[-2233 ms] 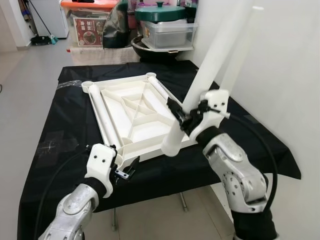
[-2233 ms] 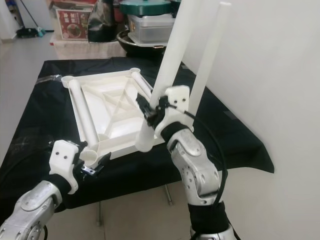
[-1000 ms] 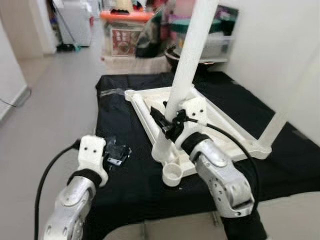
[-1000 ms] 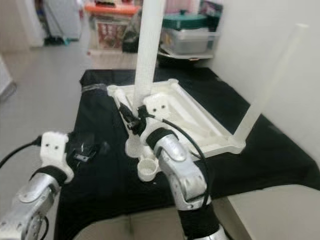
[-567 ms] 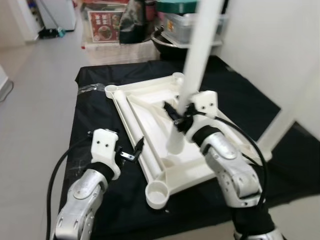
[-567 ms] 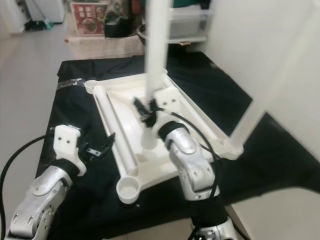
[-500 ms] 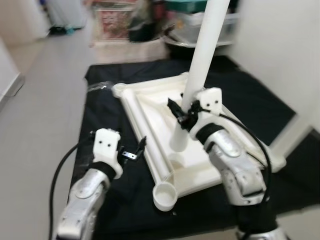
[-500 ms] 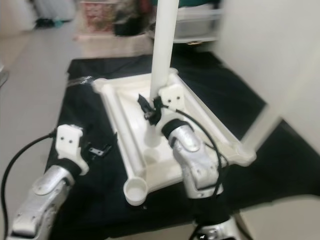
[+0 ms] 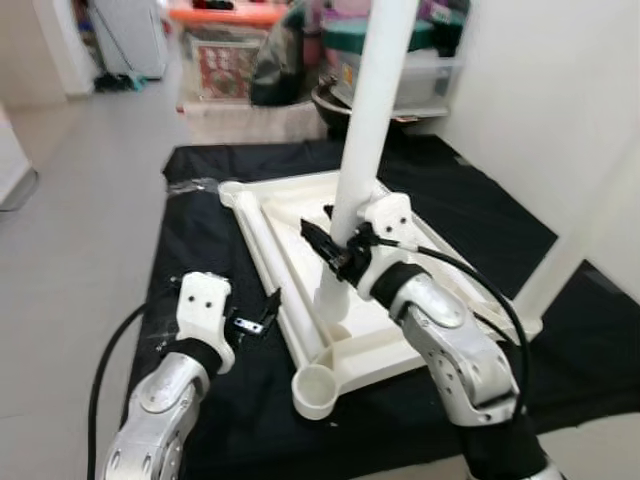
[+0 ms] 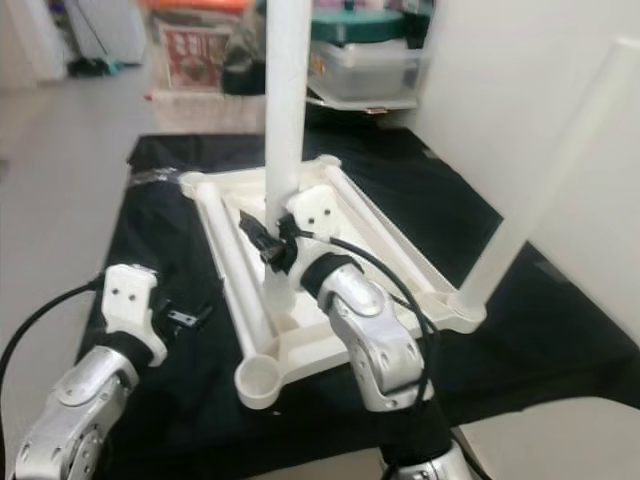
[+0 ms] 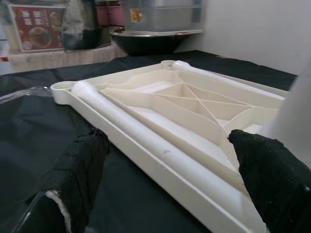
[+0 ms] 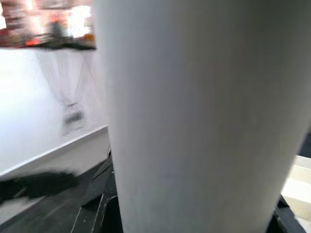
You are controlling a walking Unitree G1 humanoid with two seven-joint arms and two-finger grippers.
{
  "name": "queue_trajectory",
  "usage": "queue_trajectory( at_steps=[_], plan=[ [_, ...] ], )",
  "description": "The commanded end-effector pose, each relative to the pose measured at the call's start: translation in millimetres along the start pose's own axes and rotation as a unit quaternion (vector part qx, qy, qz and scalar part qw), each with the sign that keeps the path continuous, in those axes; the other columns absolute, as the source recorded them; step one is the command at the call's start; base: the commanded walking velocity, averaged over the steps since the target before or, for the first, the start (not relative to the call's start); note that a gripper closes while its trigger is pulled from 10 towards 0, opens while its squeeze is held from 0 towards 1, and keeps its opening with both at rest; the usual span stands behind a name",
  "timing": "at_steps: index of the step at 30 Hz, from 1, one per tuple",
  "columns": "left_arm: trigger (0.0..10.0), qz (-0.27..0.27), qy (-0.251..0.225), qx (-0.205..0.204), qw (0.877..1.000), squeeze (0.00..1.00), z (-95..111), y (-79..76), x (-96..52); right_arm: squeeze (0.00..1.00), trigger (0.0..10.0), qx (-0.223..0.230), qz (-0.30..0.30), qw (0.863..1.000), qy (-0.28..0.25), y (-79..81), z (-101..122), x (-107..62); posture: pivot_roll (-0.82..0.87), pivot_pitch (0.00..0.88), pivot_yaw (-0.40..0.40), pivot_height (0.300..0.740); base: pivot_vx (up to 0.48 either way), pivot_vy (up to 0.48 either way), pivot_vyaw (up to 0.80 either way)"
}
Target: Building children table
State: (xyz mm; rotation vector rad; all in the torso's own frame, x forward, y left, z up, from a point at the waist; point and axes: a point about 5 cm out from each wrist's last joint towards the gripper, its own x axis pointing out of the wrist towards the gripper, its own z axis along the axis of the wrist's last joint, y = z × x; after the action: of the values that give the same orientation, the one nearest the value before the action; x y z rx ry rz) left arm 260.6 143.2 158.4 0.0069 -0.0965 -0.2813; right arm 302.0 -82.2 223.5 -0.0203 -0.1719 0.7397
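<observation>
One white tabletop (image 9: 300, 215) is laid upside down on a black cloth (image 9: 200, 210), ribs facing up, with round sockets at the corners. One open socket (image 9: 317, 387) is seen at the near corner, closest to the robot. A white leg (image 9: 365, 130) is gripped by the right gripper (image 9: 340, 255) and held nearly upright, its lower end down inside the tabletop's near part, though exactly what it's touching can't really be made out from the blur. In the right wrist view the leg (image 12: 194, 116) is right up against the camera, clamped between the fingers. Another leg (image 10: 545, 170) is already stood up in the corner socket on the robot's right, leaning slightly outward. A third leg (image 9: 280, 270) is laid flat along the tabletop's left edge. The left gripper (image 9: 258, 318) is held just beside that edge, over the cloth, fingers spread and nothing held. Storage boxes (image 9: 400, 70) and a dark wok (image 11: 146, 39) are stacked behind the cloth.
</observation>
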Motion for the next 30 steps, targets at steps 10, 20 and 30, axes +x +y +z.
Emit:
queue_trajectory(
  at_steps=[10,20,30],
  plan=[
    [10.0,0.027,0.056,-0.001,0.998,0.0,-23.0,16.9,-21.2,0.0,10.0,-0.013,0.125,0.992,0.007,-6.7,15.9,-8.5,0.08,0.0,-0.083,0.74,0.0,0.0,0.0],
    [10.0,0.043,0.099,-0.002,0.994,0.0,-42.1,28.8,-43.8,0.0,10.0,-0.031,0.222,0.974,0.034,7.3,11.1,-8.9,0.11,0.0,-0.103,0.74,0.0,0.0,0.0],
    [10.0,0.05,0.104,-0.004,0.993,0.0,-46.2,31.0,-48.2,0.0,10.0,-0.034,0.269,0.961,0.05,19.2,2.7,-11.6,0.12,0.0,-0.109,0.74,0.0,0.0,0.0]
  ],
)
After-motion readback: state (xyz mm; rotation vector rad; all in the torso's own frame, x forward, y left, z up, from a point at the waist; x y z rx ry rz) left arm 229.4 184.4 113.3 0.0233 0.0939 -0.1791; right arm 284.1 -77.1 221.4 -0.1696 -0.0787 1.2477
